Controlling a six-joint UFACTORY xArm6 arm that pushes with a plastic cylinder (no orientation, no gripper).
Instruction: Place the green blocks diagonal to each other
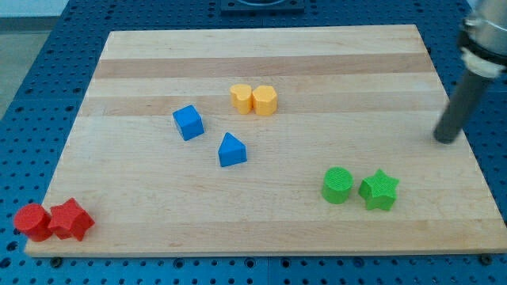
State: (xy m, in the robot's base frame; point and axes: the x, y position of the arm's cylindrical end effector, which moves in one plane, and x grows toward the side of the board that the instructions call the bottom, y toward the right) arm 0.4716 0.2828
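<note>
a wooden board [261, 47] carries paired green, yellow, red and two blue blocks.

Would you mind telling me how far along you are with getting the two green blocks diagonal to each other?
Nothing looks done yet: the green cylinder and green star sit side by side near the view's bottom right, almost level. In hand: my tip rests on the board up and to the view's right of the star, touching neither block. Left: push one green block up or down the view so the pair ends up corner to corner.
</note>
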